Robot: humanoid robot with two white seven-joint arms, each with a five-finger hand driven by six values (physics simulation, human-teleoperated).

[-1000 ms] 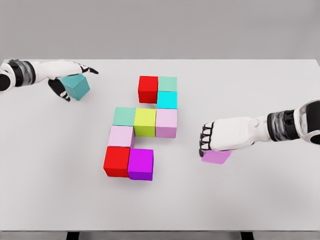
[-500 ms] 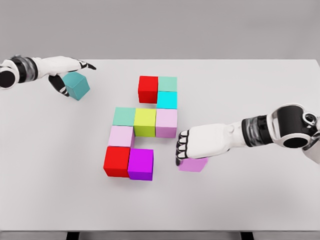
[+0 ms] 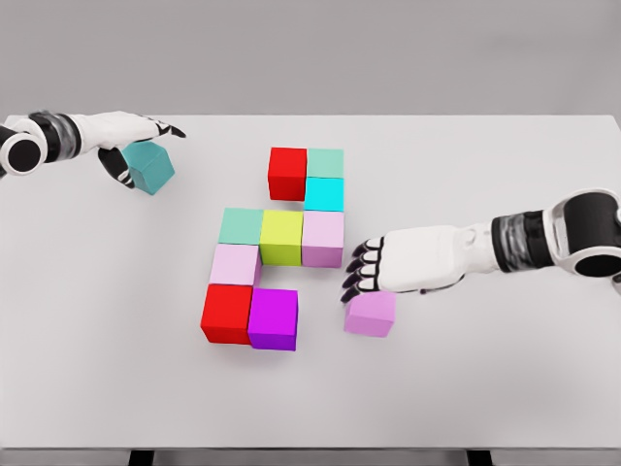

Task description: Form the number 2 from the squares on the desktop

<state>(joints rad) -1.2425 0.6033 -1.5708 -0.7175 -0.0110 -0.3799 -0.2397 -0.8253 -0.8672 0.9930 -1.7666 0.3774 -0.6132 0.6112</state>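
Nine cubes form a stepped figure: red (image 3: pixel 288 173), mint (image 3: pixel 326 162) and cyan (image 3: pixel 324 194) on top, then mint (image 3: pixel 242 225), yellow-green (image 3: pixel 281 238) and pale pink (image 3: pixel 323 239) in the middle row. Below them are pale pink (image 3: pixel 235 264), red (image 3: pixel 226 313) and magenta (image 3: pixel 273 318). A violet cube (image 3: pixel 370 314) lies apart, right of the magenta one. My right hand (image 3: pixel 361 275) hovers just behind it, fingers spread, holding nothing. My left hand (image 3: pixel 141 146) reaches over a teal cube (image 3: pixel 151 169) at the far left, fingers stretched out.
The white table's (image 3: pixel 505 369) far edge runs just behind the left hand, and its front edge lies along the bottom of the view. A gap about one cube wide separates the violet cube from the magenta one.
My right hand carried the violet cube leftward toward the magenta cube, then let go and drew back up with fingers spread. The left hand and teal cube barely moved.
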